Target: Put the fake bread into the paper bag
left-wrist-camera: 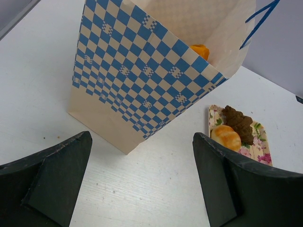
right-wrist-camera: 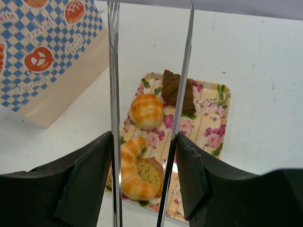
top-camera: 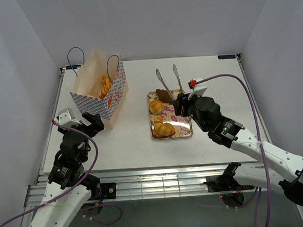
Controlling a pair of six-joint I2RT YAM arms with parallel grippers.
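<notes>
Steel tongs (right-wrist-camera: 113, 85) gripped by part-closed right fingers (right-wrist-camera: 90, 179), pointing far over floral rectangular tray (right-wrist-camera: 213, 118); likely to extend reach to glossy golden toy breads (right-wrist-camera: 146, 111). Left fingers (left-wrist-camera: 57, 170) wide open, empty, near checkered tan paper bag (left-wrist-camera: 137, 80) far left; orange twist (top-camera: 105, 85) inside.

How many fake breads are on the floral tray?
4: dark brown piece at the far end, round bun beside it, croissant nearer, flat slice against the croissant. Near end partly hidden.
</notes>
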